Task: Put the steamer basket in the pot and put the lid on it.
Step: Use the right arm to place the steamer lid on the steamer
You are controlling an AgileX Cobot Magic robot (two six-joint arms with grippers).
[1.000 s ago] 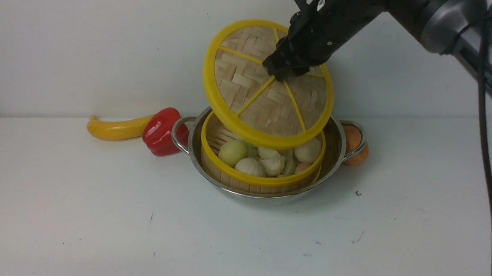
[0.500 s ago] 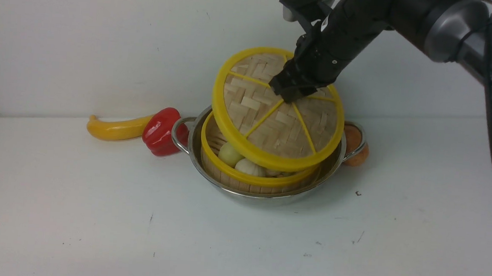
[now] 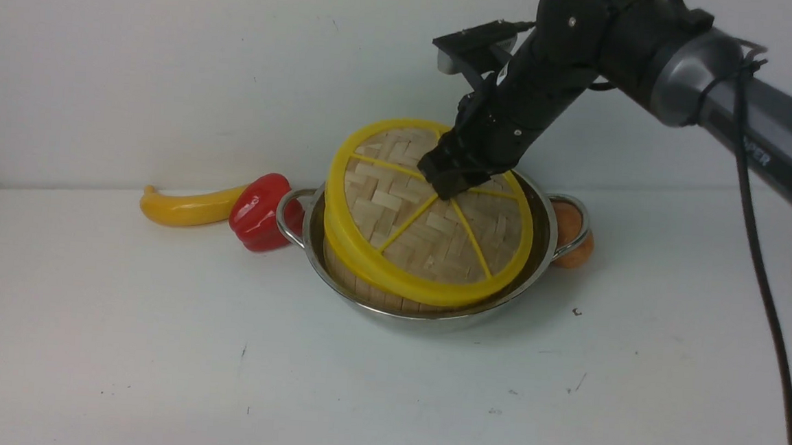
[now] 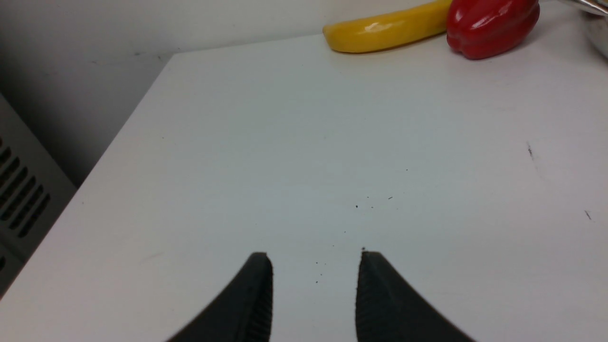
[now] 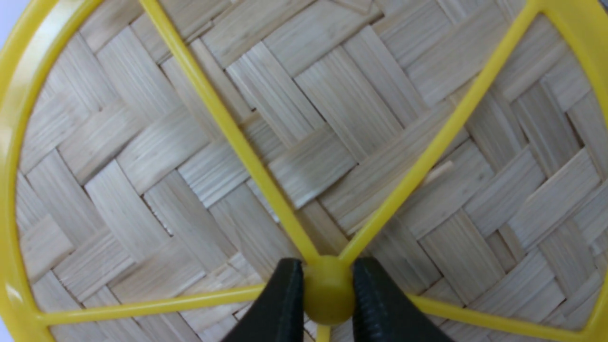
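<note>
Our right gripper [image 5: 327,268] pinches the knob [image 5: 327,297] of the lid [image 3: 429,242]; left gripper [image 4: 313,285] spread. Mid-frame the lid looks tilted; releasing now could seat it askew on the steamer basket [image 3: 364,288].

I get soft, even light, faint shadow beneath the pot [image 3: 445,318]. Glare streaks the pepper [image 4: 491,26] far ahead of the left fingers [image 4: 251,299]; all slightly soft.

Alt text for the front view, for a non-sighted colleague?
The right end effector grips the centre of a yellow-rimmed woven bamboo lid, tilted over the bamboo steamer basket inside a shiny steel pot. A red bell pepper lies left of the pot.
</note>
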